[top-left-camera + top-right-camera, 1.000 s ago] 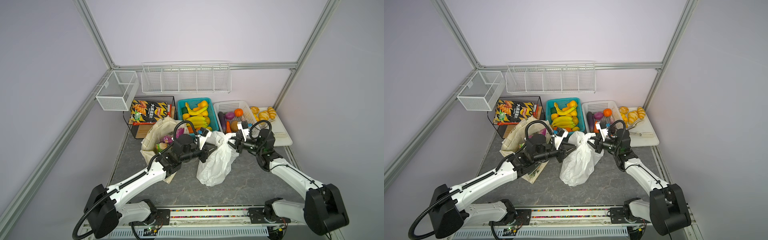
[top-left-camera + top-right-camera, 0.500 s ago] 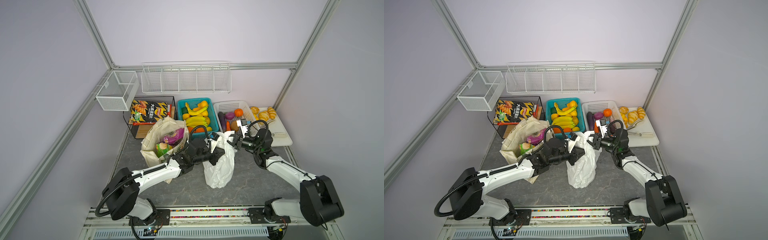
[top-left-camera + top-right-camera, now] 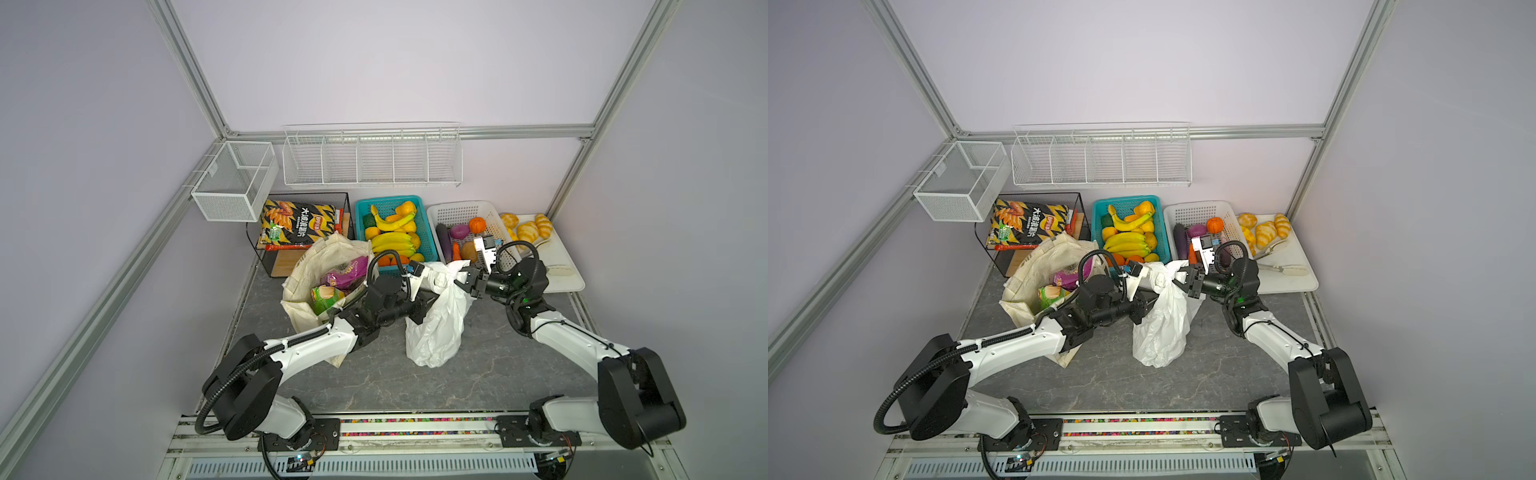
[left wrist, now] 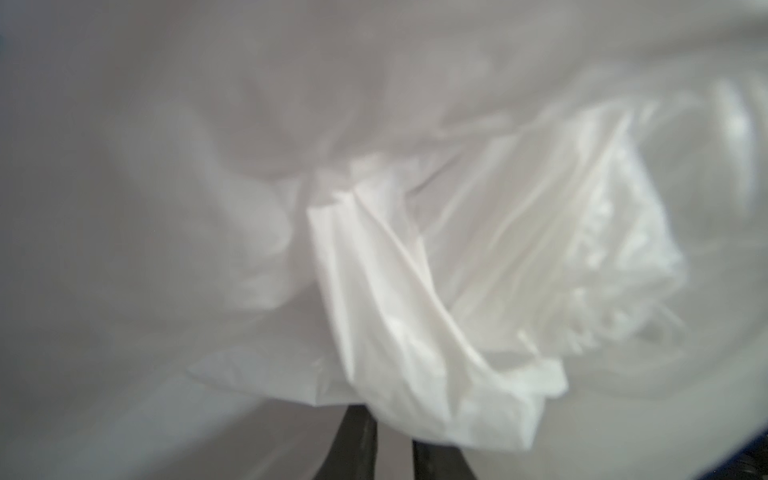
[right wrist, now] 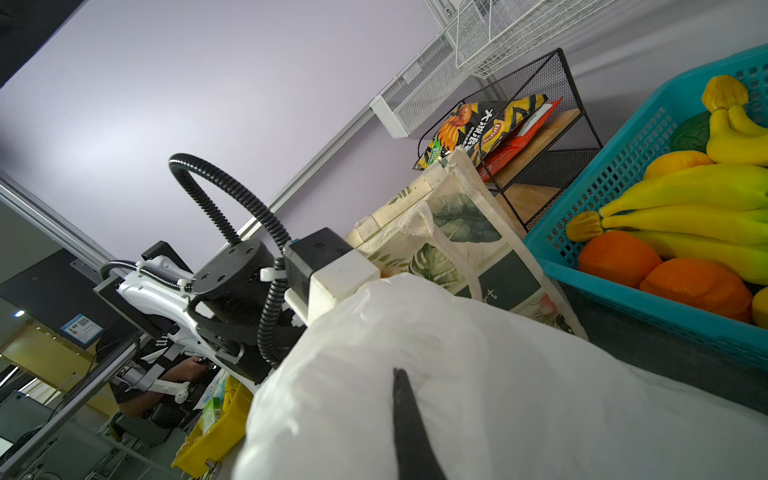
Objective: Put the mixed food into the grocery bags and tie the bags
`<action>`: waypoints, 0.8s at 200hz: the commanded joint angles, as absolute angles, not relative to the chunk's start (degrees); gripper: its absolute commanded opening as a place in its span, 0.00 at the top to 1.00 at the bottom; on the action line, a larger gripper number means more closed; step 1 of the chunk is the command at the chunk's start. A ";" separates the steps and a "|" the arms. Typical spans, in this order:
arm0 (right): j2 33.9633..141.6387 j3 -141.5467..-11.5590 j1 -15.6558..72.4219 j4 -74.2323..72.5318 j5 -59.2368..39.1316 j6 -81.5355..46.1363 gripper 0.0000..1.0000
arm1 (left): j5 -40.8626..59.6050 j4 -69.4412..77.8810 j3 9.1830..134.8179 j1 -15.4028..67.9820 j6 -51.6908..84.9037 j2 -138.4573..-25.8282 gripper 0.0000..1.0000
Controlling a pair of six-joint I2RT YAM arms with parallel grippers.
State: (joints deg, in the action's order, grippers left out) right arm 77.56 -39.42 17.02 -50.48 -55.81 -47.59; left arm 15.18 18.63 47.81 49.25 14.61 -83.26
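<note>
Grey tabletop (image 3: pixel 498 374) | bag (image 3: pixel 436 332) — likely light, soft, slippery; take by gathered top | right gripper (image 3: pixel 464 279) clamped on bag top | left gripper (image 3: pixel 423 309) — grip unclear

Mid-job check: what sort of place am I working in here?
Probably a robotics lab cell staged as a grocery counter: aluminium rails, a teal fruit basket, robot arms on a base rail.
</note>
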 commanded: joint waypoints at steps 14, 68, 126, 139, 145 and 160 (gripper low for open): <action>79.91 -38.95 17.14 -59.58 -58.14 -53.80 0.94 | 16.77 20.65 48.67 49.17 15.82 -84.37 0.83; 87.66 -39.17 16.77 -78.86 -57.97 -66.28 0.93 | 14.15 17.67 46.77 49.17 15.28 -80.28 0.81; 87.12 -40.42 16.78 -64.72 -56.85 -56.05 0.93 | 7.66 7.93 46.12 48.17 12.09 -70.13 0.77; 84.80 -40.83 16.89 -57.15 -56.73 -50.95 0.93 | 5.43 6.09 46.53 48.06 11.34 -67.44 0.75; 83.96 -41.16 17.02 -54.59 -56.70 -49.24 0.93 | 5.28 5.67 46.67 47.94 10.70 -66.48 0.75; 82.95 -41.64 17.18 -51.02 -56.69 -46.83 0.93 | 6.28 4.48 48.39 47.65 9.81 -64.99 0.75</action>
